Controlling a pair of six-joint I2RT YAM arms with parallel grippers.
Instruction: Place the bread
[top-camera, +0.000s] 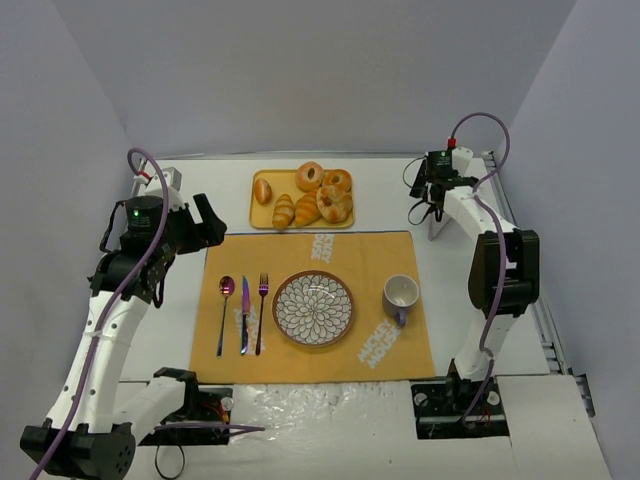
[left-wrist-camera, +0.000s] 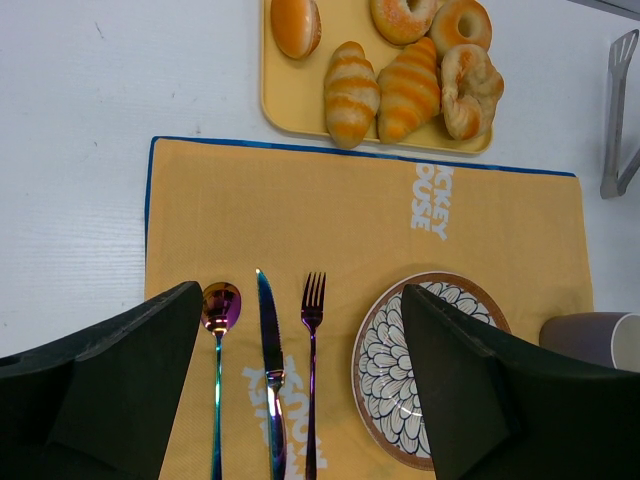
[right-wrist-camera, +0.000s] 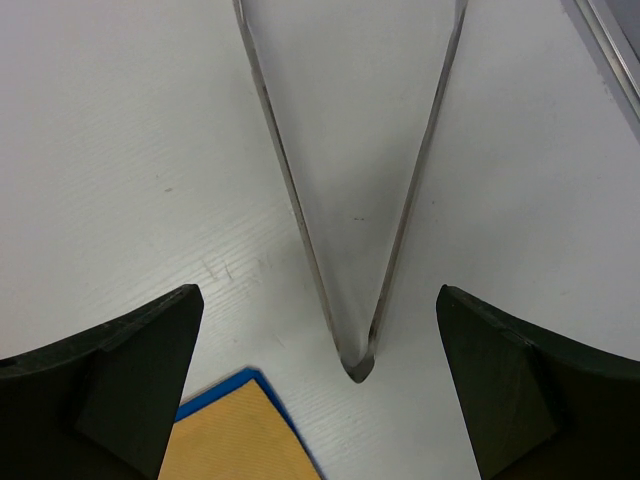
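White table (top-camera: 400, 190), grey walls. Orange placemat (top-camera: 380, 250) nearest the bases: plate (top-camera: 313, 309) at ctr, with spoon (top-camera: 225, 300), knife (top-camera: 244, 318) and fork (top-camera: 262, 310) at its 9 o'clock and mug (top-camera: 401, 293) at 3. L gripper (left-wrist-camera: 300, 300) hovers over the mat's L edge, fingers wide apart, nothing held. Bread (top-camera: 310, 200) lies on yellow tray (top-camera: 283, 180) at plate's 12 o'clock (several rolls, croissants, ring shapes). R gripper (right-wrist-camera: 320, 292) at 2 o'clock, spread wide, empty, above tongs (right-wrist-camera: 357, 362) lying flat on the table.
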